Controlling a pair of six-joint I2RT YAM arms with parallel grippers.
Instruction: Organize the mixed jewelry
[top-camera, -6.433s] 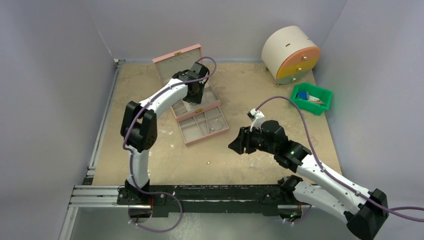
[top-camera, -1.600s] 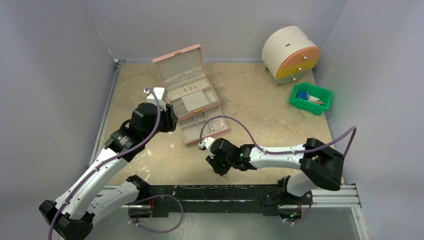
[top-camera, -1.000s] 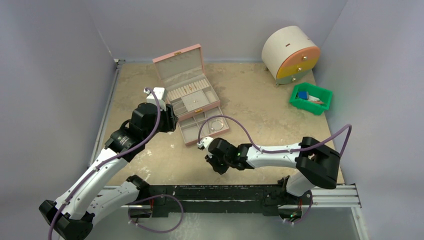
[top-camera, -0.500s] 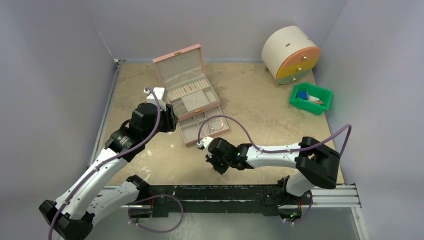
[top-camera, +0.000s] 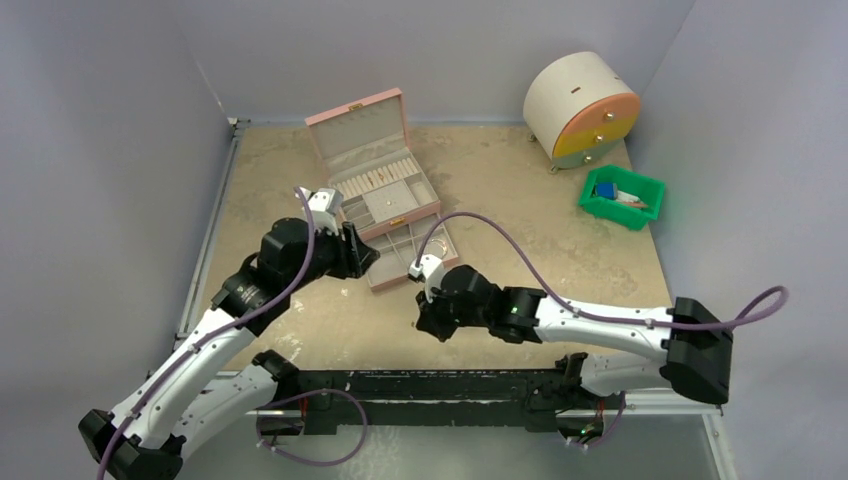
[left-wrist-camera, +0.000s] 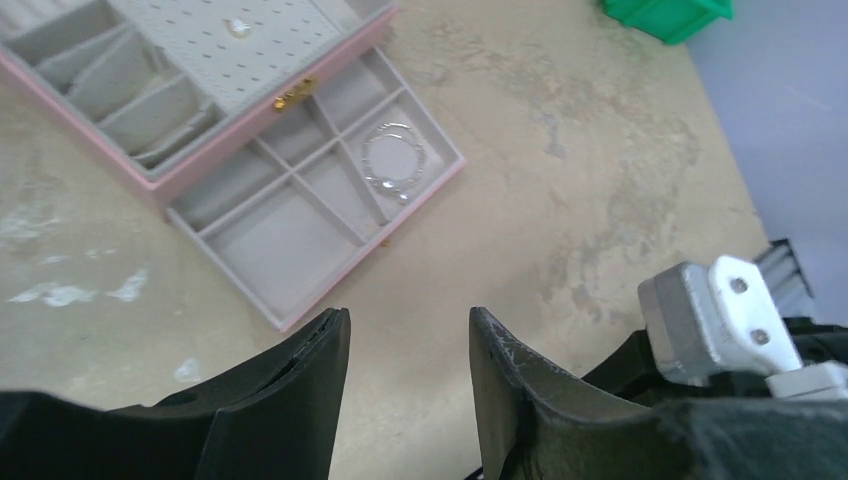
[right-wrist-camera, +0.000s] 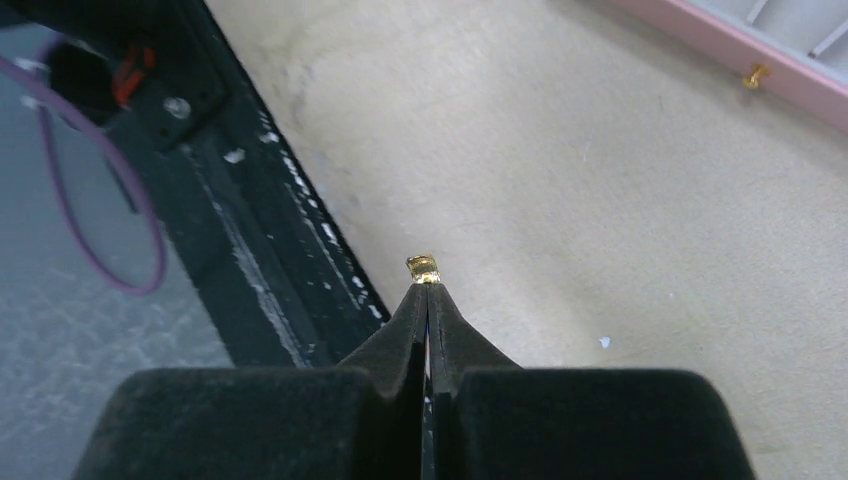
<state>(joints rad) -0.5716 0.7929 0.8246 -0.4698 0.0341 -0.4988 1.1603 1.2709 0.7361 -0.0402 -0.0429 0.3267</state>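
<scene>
Beige tabletop (right-wrist-camera: 620, 200): only right-wrist view reveals the pinched gold ring (right-wrist-camera: 423, 268).

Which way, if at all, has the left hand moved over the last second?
Yes: the left hand shifted rightward and slightly nearer the arm bases, closing on the pulled-out drawer of the open pink jewellery box.

the beige table (top-camera: 520, 200) carried a pink box (top-camera: 358, 125) at eleven o'clock, a round drum (top-camera: 580, 108) at one and a green bin (top-camera: 652, 192) at two, near the drum.
</scene>
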